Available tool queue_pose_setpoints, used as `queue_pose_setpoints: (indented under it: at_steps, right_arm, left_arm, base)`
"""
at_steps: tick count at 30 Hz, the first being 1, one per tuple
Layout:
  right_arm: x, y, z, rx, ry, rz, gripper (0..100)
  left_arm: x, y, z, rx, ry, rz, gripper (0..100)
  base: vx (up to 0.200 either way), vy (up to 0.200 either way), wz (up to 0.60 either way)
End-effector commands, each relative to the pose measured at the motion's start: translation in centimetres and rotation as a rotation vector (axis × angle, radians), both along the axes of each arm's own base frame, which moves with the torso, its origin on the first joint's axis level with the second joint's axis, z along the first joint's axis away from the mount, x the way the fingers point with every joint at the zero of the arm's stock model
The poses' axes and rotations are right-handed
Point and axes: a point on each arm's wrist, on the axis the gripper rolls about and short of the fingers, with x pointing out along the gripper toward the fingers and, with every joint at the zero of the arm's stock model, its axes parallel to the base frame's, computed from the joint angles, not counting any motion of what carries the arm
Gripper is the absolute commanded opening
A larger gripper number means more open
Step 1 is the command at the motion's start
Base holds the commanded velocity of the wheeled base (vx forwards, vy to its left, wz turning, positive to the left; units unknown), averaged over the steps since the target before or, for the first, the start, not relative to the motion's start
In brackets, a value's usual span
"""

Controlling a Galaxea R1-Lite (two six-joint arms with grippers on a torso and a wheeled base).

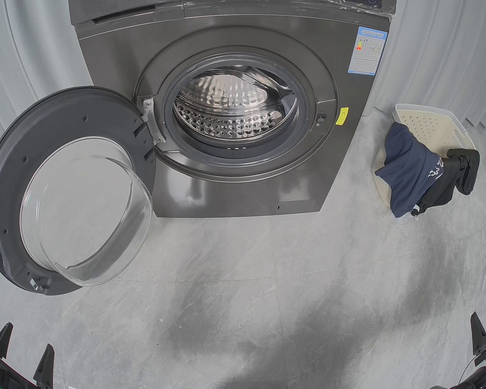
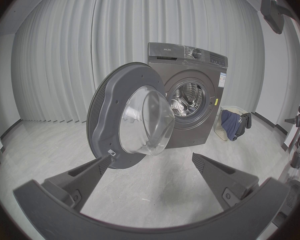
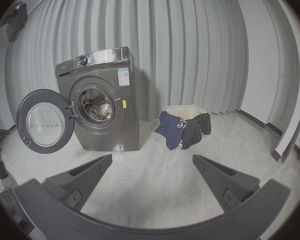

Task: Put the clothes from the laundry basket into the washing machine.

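Note:
A grey front-loading washing machine (image 1: 237, 98) stands ahead with its round door (image 1: 70, 190) swung wide to the left, and the steel drum (image 1: 235, 109) looks bare. To its right a cream laundry basket (image 1: 432, 122) sits on the floor. A navy garment (image 1: 410, 168) and a black garment (image 1: 453, 179) hang over its front rim. My left gripper (image 2: 151, 159) is open and low at the near left, far from the door. Low at the near right, my right gripper (image 3: 152, 160) is open too, well short of the basket (image 3: 185, 112).
Grey marble-patterned floor (image 1: 286, 282) stretches between me and the machine. White pleated curtains (image 3: 176, 44) line the back wall. The open door juts out over the floor at the left.

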Motion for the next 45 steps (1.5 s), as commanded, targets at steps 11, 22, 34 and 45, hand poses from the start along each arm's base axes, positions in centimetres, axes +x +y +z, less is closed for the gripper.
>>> queue_pose_setpoints:
  at_steps: [11,22,34,45]
  right_arm:
    - [-0.53,0.3,-1.43,-0.055,0.014,0.101,100]
    - [-0.53,0.34,-1.45,-0.071,0.016,0.115,100]
    - [-0.53,0.34,-1.45,-0.069,0.016,0.115,100]
    - [-0.53,0.34,-1.45,-0.061,0.016,0.114,100]
  left_arm:
    - [0.01,0.0,-0.43,-0.006,0.001,-0.001,100]
    - [0.01,0.01,-0.43,-0.014,0.002,0.009,100]
    - [0.01,0.02,-0.42,-0.014,0.0,0.007,100]
    - [0.01,0.01,-0.43,-0.005,0.001,0.009,100]
  base:
    - [0.0,0.0,0.0]
    - [0.0,-0.164,0.0]
    - [0.0,-0.2,0.0]
    - [0.0,-0.2,0.0]
